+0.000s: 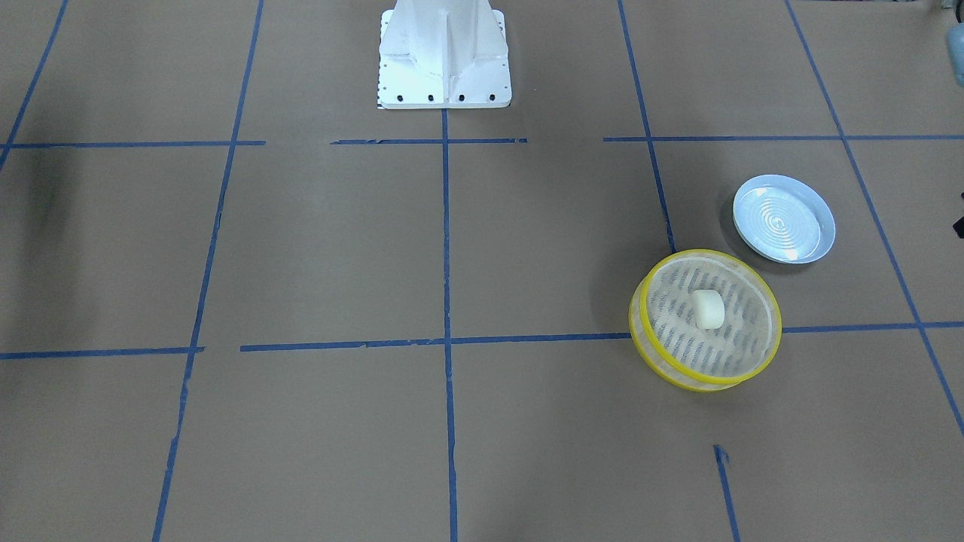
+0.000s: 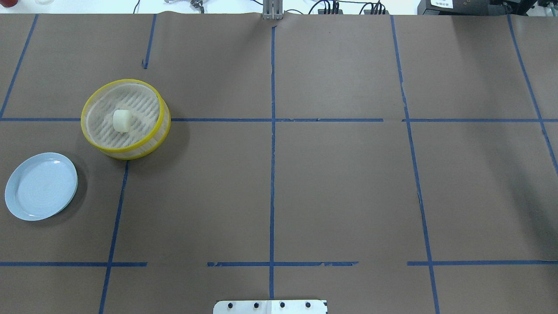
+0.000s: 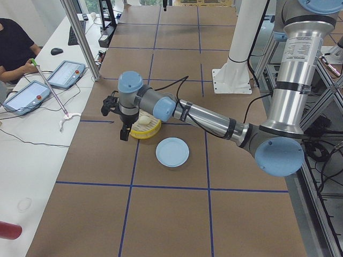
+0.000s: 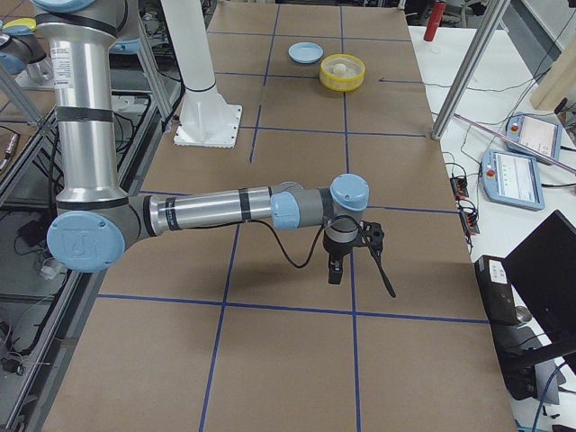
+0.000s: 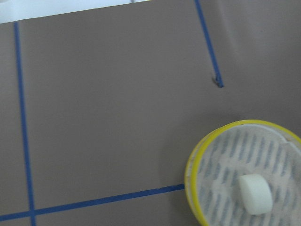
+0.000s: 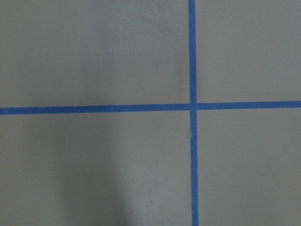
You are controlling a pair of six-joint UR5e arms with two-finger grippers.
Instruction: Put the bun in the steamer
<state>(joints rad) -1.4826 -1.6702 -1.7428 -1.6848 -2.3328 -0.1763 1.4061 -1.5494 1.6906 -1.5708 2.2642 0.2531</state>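
Note:
The cream-white bun [image 1: 708, 309] lies near the middle of the yellow-rimmed steamer [image 1: 640, 331], on its slotted base. Both show in the overhead view, bun [image 2: 121, 121] and steamer [image 2: 126, 155], and in the left wrist view, bun [image 5: 255, 194] and steamer [image 5: 190, 174]. My left gripper [image 3: 120, 120] shows only in the exterior left view, raised just beside the steamer [image 3: 140, 134] on its far-from-robot side. My right gripper [image 4: 355, 256] shows only in the exterior right view, far from the steamer [image 4: 342, 85]. I cannot tell whether either is open or shut.
An empty pale blue plate [image 2: 41, 186] sits on the brown table close to the steamer, toward the robot's side. The white robot base [image 1: 444, 60] stands at the table's middle edge. Metal posts [image 3: 80, 37], tablets and an operator [image 3: 13, 43] are beside the table.

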